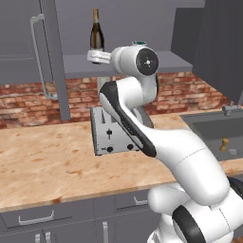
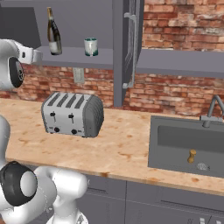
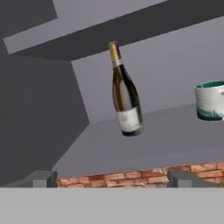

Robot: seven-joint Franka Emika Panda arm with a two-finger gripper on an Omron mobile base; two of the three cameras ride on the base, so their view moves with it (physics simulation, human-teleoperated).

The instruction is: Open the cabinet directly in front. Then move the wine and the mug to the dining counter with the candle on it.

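The cabinet (image 1: 47, 47) stands open, with its doors swung out to both sides. On its grey shelf (image 3: 144, 140) the wine (image 3: 124, 94) stands upright, a dark bottle with a pale label and a tan foil neck. The white mug (image 3: 212, 101) with a teal rim stands to its right, apart from it. Both also show on the shelf from the right base: wine (image 2: 53, 33), mug (image 2: 91, 46). My gripper (image 3: 113, 179) is open and empty, level with the shelf's front edge and short of the bottle. From the left base the white hand (image 1: 98, 57) covers the foot of the wine (image 1: 97, 31). The dining counter and candle are out of view.
Below the cabinet a silver toaster (image 2: 72, 114) stands on a tan stone counter (image 1: 42, 166) backed by red-brown brick. A grey sink (image 2: 188, 140) with a faucet lies to the right. The open right door (image 2: 127, 48) hangs edge-on right of the mug.
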